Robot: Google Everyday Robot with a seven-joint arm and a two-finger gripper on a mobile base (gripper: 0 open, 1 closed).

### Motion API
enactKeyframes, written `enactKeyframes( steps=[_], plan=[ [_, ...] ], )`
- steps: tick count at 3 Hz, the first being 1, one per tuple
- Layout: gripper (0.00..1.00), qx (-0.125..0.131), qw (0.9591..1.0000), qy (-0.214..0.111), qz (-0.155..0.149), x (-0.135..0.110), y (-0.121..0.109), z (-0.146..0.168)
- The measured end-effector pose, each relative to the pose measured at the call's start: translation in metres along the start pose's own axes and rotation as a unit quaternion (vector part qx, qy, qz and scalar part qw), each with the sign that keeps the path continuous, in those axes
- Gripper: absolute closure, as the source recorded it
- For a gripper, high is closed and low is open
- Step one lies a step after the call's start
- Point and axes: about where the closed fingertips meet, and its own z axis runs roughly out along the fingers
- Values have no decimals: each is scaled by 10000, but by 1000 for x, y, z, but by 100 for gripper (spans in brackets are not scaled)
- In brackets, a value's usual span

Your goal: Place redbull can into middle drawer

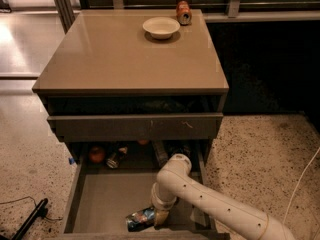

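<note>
Noted a slim, shiny silver-and-blue redbull can (140,219) lying on its side on the flat, smooth grey bottom of the wide, shallow grey-brown middle drawer (107,201), near the front edge; drawer pulled well out.

Found the tool (161,218) down inside that drawer at the can's right end, touching it or all but touching. It stood a little under half open; could not tell whether it had hold of the can. Traced it up to a smooth white tubular arm (215,204), dotted with small holes, entering from lower right.

Logged, further back in the same drawer and in shadow, one round orange object (96,154) and one dark bottle-like thing (116,157); the rest there too dim to name.

Recorded above it a drawer with a scratched plain front (135,126), slightly ajar.

Counted on the glossy tan tabletop (115,59), at its far edge, one round white bowl (161,27) and one short orange-red can (183,12) just beside it, to the right and behind. Two cans in all, two drawers showing.

Saw around the cabinet a speckled stone floor (250,144), one thin white cable (302,181) at right, one black bar-like object (30,219) at lower left.
</note>
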Motion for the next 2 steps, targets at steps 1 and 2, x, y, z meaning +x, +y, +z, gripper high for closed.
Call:
enactKeyframes(
  steps=[1,2],
  plan=[
    [35,0,10000,0,0,0,0,0],
    [12,0,10000,0,0,0,0,0]
  ],
)
